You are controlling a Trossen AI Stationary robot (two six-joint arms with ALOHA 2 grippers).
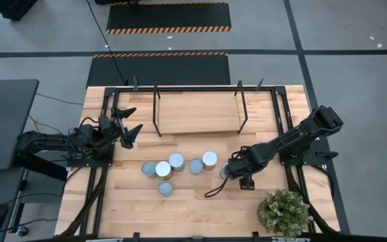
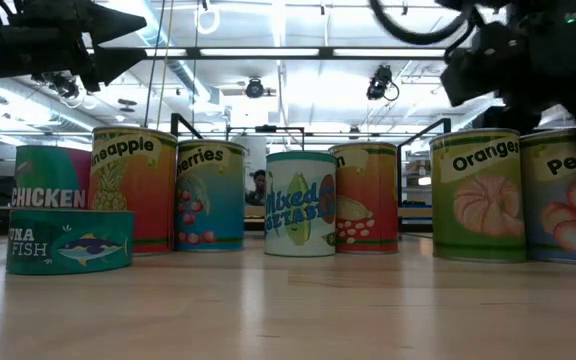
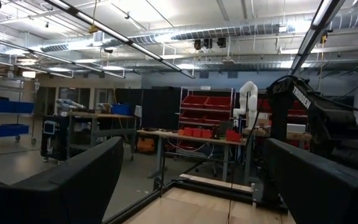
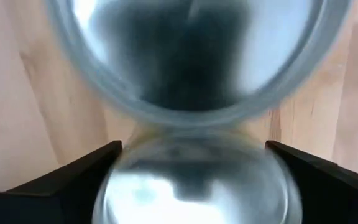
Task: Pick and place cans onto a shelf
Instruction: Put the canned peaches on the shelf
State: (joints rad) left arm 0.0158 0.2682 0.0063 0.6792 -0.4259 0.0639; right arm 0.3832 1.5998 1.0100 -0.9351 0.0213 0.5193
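Observation:
Several cans with silver lids stand upright in a cluster at the table's middle; the low view shows their bright printed labels. The shelf, a light-wood board between black posts, stands at the far middle. My right gripper points down over the cluster's rightmost can. It is open, one finger on each side of that lid, with no touch showing. A neighbouring can's lid lies just beyond. My left gripper waits open at the table's left, raised above it.
A potted plant stands at the near right corner, close to my right arm. Black frame posts rise at the shelf's sides. A flat tuna tin sits nearest the table's front. Bare wood lies in front of the cluster.

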